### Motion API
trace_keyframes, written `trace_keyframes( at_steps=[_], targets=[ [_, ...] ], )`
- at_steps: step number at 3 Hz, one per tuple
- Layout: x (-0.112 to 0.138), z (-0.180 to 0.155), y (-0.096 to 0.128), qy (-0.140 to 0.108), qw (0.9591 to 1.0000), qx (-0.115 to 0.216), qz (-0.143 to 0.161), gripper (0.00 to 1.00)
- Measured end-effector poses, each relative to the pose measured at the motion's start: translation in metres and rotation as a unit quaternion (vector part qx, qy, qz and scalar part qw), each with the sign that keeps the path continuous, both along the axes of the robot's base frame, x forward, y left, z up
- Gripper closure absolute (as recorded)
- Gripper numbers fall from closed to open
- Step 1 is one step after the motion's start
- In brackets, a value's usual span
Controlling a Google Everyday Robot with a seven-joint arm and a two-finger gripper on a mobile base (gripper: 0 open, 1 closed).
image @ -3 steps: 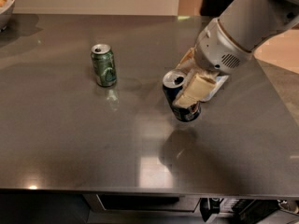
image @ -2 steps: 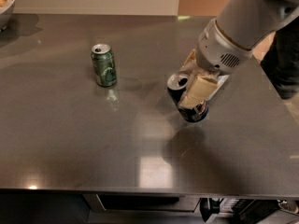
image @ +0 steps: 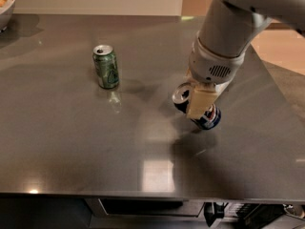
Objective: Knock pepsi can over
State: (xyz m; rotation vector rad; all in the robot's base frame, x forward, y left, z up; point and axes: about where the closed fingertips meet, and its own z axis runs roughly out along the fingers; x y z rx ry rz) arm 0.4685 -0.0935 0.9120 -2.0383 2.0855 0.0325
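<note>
Presently on record, one camera view:

1. Table (image: pixel 71 142): grey, glossy top that fills most of the view and carries pale reflections and a dark shadow under the arm

2. Pepsi can (image: pixel 211 118): dark blue with red and white marks. It is right of centre in the air above the table and sharply tilted, with its silver top up and to the left and its base down and to the right

3. Gripper (image: pixel 196 109): on a pale grey arm that enters from the upper right. It sits directly over the pepsi can, with its cream-coloured part lying across the front of the can and touching it. It clamps the can

4. Green can (image: pixel 106 67): upright, with an opened silver top, left of the pepsi can and well apart from it

5. Bowl (image: pixel 5 11): at the far upper-left corner, cut off by the edge of the view

6. Dark appliance (image: pixel 143 206): below the table's front edge
</note>
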Motion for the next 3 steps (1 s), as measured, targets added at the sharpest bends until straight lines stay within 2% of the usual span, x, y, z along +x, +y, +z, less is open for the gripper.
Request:
trace_keyframes(
  at_steps=[1,3],
  targets=[
    [-0.002,-0.009,0.000,0.002,0.9988,-0.049,0.009,0.82],
    [-0.005,-0.022,0.004,0.007,0.9943,-0.102,0.029,0.36]
  ],
)
